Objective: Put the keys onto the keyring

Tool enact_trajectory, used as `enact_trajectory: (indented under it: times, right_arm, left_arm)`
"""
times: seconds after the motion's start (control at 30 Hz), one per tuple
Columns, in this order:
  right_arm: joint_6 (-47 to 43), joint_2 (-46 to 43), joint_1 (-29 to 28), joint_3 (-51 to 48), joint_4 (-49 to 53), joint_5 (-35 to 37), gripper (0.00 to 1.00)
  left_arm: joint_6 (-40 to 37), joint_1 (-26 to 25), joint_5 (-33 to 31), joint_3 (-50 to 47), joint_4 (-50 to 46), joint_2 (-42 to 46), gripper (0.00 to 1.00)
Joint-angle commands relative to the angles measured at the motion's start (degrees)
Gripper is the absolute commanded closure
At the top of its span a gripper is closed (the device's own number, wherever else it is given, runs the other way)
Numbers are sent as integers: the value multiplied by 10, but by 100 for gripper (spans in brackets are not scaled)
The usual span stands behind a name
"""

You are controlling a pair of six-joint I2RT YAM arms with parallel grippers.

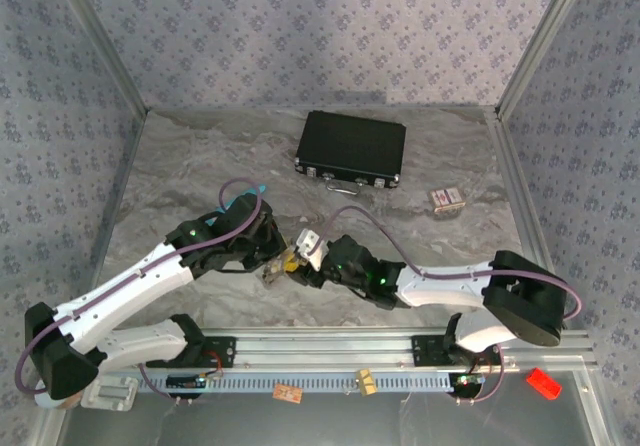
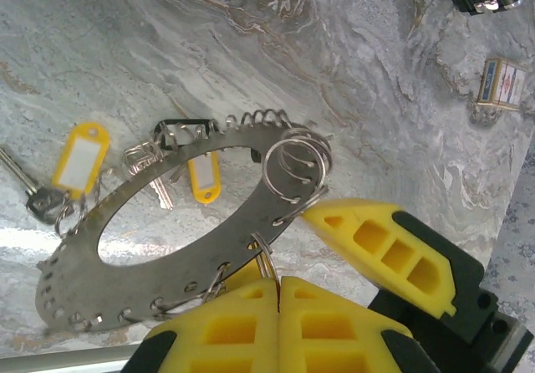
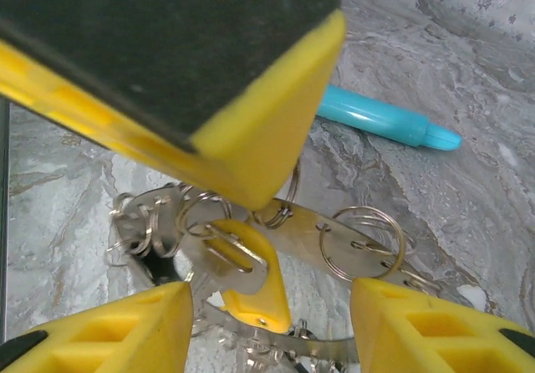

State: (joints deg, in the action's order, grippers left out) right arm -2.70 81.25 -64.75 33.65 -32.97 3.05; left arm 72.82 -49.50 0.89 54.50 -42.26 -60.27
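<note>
Left wrist view: the left gripper (image 2: 277, 283) has its yellow fingers pressed together on the near rim of the keyring (image 2: 167, 285), apparently at a small wire loop threaded through the rim, so the flat notched ring is held by one edge and reaches out over the marbled table (image 2: 351, 72). Several of the keys (image 2: 33, 196), some with yellow tags (image 2: 79, 160), hang from the far side of the rim, and a larger split ring (image 2: 265, 172) sits on the rim just above the grip. One finger of the right gripper (image 3: 269, 293) touches or nearly touches that split ring. In the right wrist view the right jaws stand apart with nothing clamped; a key with a yellow tag (image 3: 251, 285) lies between them, against the keyring. The teal pen (image 3: 384, 124) lies beyond on the table. The main risk is probably the one-edge hold: a sideways push from the right finger could pivot the keyring in the left pads or slide it free, dropping the keys already on it. A second risk is that the right jaws, on closing, catch the keyring's rim or a neighbouring loop instead of the intended key, since the metal parts crowd together here. The split ring could also spring shut before a key is threaded, because nothing visible holds its coils apart.
</note>
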Motion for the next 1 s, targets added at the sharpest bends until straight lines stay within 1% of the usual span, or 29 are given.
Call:
enact_trajectory:
  times: [0.0,0.13,0.23,0.53,0.67,0.73,0.97]
  right_arm:
    - [13,16,5,-4,-53,-36,46]
    - [13,31,7,1,-67,-72,48]
    - [14,38,9,7,-68,-81,53]
    - [26,34,19,-4,-55,-95,86]
    - [27,30,22,-10,-41,-105,97]
    - [28,32,23,-10,-34,-106,100]
    - [35,52,24,-12,-16,-97,100]
  left_arm:
    - [16,1,17,21,-11,6,100]
    - [21,1,17,19,-9,10,100]
    - [21,1,17,20,-13,11,100]
    - [25,1,12,17,-18,19,100]
    - [33,1,5,10,-20,27,100]
    - [36,1,4,8,-19,29,100]
    - [48,3,-5,6,-23,33,100]
